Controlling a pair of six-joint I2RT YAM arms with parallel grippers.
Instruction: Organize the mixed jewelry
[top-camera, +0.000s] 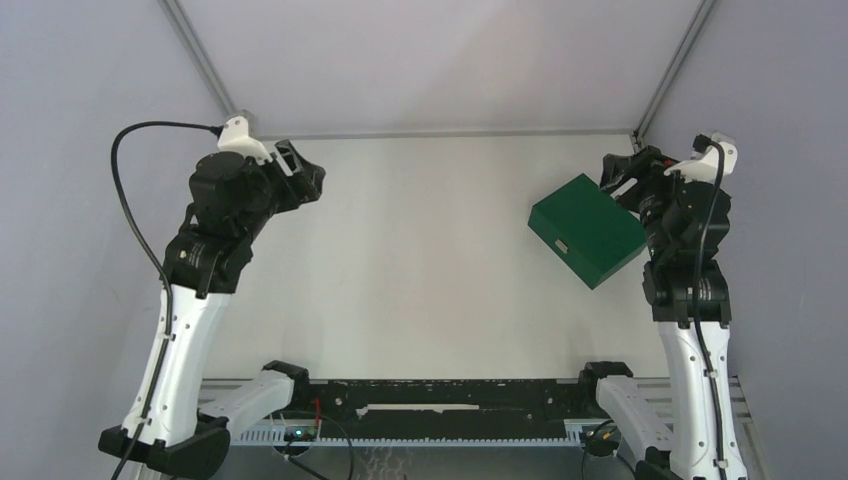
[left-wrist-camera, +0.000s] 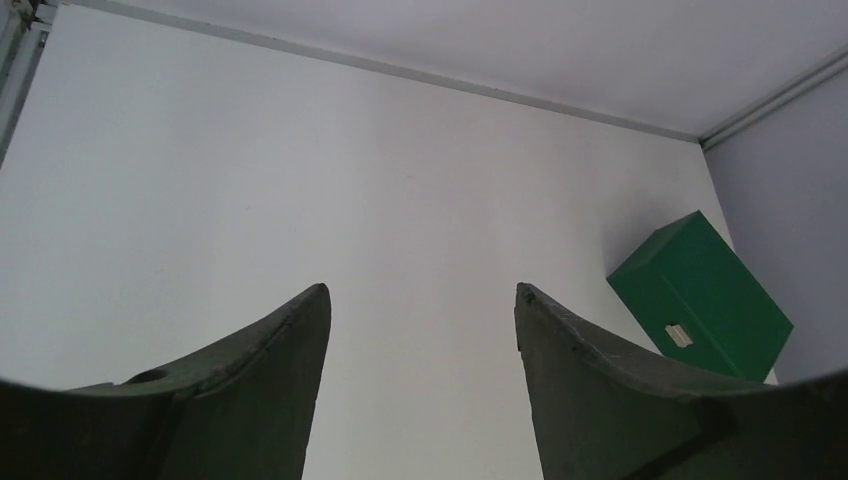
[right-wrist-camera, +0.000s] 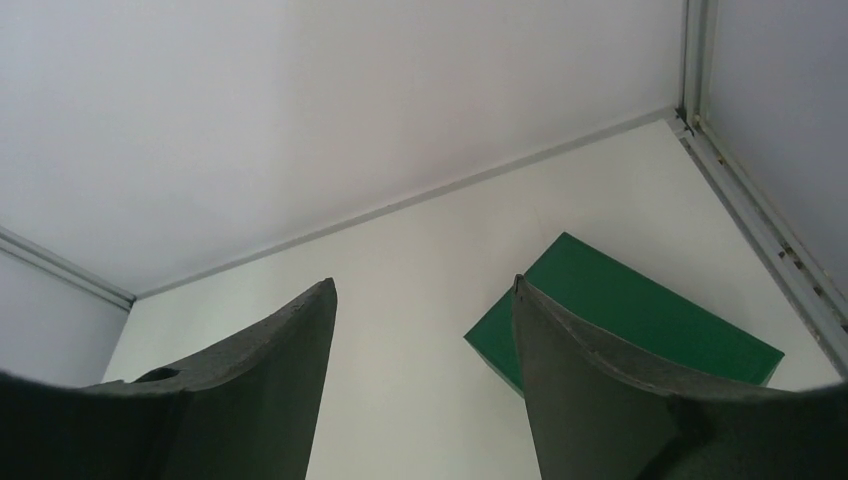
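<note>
White tabletop (top-camera: 430, 270) fills a grey-walled booth, with a black rail (top-camera: 440, 400) running along its near edge between the two arm bases.

From those bases both arms rise and reach toward the far side. At the far left, the left gripper (left-wrist-camera: 420, 290) hangs above bare table. Its jaws are spread wide, with nothing between the two dark fingers (left-wrist-camera: 270, 370) but the white surface beneath.

At the far right, the right gripper (right-wrist-camera: 424, 282) is also parted, and its gap frames only table, wall and a corner of a green box beyond the fingers, so it has hold of nothing. It sits near the far corner of the green box (top-camera: 587, 230); whether it touches the box cannot be told from above.

The box lies on the right half of the table, turned at an angle to the edges, with its lid closed (a small pale clasp (top-camera: 562, 246) shows on the side facing the middle).

The jewelry appears in none of the views, so where it lies cannot be told.
</note>
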